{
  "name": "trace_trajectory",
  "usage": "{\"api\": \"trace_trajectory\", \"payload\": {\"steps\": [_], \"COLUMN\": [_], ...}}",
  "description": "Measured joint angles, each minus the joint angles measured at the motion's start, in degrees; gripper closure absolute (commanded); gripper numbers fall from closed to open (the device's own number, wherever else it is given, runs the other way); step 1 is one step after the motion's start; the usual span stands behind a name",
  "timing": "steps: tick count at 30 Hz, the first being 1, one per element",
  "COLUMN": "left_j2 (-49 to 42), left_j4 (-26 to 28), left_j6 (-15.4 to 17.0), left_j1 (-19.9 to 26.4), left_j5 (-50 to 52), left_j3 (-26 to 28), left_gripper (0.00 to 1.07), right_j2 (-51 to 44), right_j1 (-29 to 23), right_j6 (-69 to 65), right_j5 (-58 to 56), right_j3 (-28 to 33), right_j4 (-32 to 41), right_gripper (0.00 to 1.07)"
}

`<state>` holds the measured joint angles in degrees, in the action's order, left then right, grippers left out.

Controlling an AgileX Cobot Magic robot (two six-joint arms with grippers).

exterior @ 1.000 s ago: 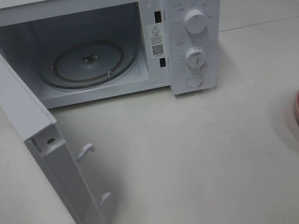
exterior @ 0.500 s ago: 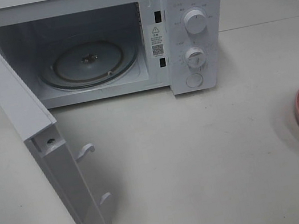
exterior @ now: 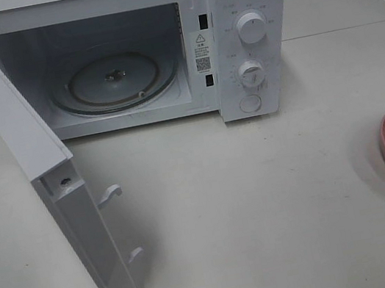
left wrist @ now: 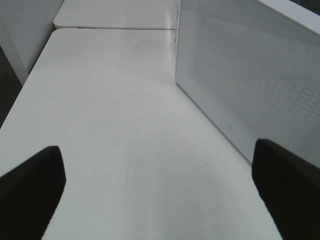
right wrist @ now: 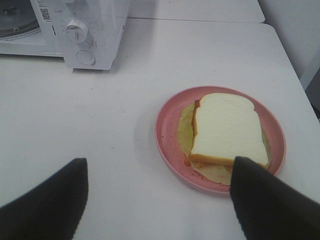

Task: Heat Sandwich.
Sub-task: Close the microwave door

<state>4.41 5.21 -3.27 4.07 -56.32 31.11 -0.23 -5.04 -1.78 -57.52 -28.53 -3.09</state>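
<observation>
The sandwich [right wrist: 227,131] lies flat on a round pink plate [right wrist: 167,127], its white top slice facing up, a tan crust along the sides and a pale yellow-green layer spreading out beneath it onto the plate. The plate sits near the right edge of the white bench [exterior: 263,206], well apart from the microwave [exterior: 245,0]. The right end effector [right wrist: 159,200] hovers above the bench just beside the plate with its two dark fingers spread wide and nothing between them; one finger [right wrist: 270,205] overlaps the near rim of the plate in the wrist view, though whether it touches cannot be told. The left end effector [left wrist: 160,192] is likewise wide open and empty, its fingers [left wrist: 30,192] poised over bare bench beside the white perforated face of the microwave door [left wrist: 240,80]. The bench top is plain white and smooth, with a second white surface butted against its far edge. The microwave stands at the far side of the bench, its door [exterior: 39,163] swung fully open toward the front left corner. Inside, the glass turntable [exterior: 114,79] holds no food. Two round knobs [exterior: 252,27] and a button sit on the panel.
</observation>
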Motion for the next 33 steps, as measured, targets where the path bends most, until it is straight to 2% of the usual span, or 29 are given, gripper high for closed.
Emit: {"api": "trace_trajectory", "payload": {"steps": [2,3,6,7,8,11,12,13,21,25,27,29,33], "left_j2": [1.38,4.01,8.65,8.65,11.4,15.47,15.47,18.33,26.64,33.52,34.55,38.79,43.26], "left_j4": [0.06,0.23,0.63,0.63,1.09,1.72,1.72,1.89,1.83,1.83,1.83,1.83,1.83], "left_j6": [0.0,0.0,0.0,0.0,0.0,0.0,0.0,0.0,-1.15,-1.89,-1.89,-1.89,-1.89], "left_j1": [0.0,0.0,0.0,0.0,0.0,0.0,0.0,0.0,0.0,0.0,0.0,0.0,0.0], "left_j5": [0.97,2.64,4.7,4.7,5.79,7.79,7.79,9.68,22.92,40.74,43.14,51.45,58.67], "left_j3": [0.0,0.0,0.0,0.0,0.0,0.0,0.0,-0.06,-4.81,-11.23,-12.2,-14.32,-15.01], "left_gripper": [0.23,0.36,0.59,0.59,0.73,0.95,0.95,1.07,1.07,1.07,1.07,1.07,1.07], "right_j2": [0.0,0.0,0.0,0.0,0.0,0.0,0.0,0.0,0.0,0.0,0.0,0.0,0.0], "right_j1": [0.0,0.0,0.0,0.0,0.0,0.0,0.0,0.0,0.0,0.0,0.0,0.0,0.0], "right_j6": [0.0,0.0,0.0,0.0,0.0,0.0,0.0,0.0,0.0,0.0,0.0,0.0,0.0], "right_j5": [0.0,0.0,0.0,0.0,0.06,0.06,0.06,0.06,0.06,0.06,0.06,0.06,0.11], "right_j3": [0.0,0.0,0.0,0.0,0.0,0.0,0.0,0.0,0.0,0.0,0.0,0.0,0.0], "right_j4": [0.0,0.0,0.0,0.0,0.0,0.0,0.0,0.0,0.0,0.0,0.0,0.0,0.0], "right_gripper": [0.32,0.32,0.32,0.32,0.32,0.32,0.32,0.32,0.32,0.32,0.32,0.32,0.32]}}
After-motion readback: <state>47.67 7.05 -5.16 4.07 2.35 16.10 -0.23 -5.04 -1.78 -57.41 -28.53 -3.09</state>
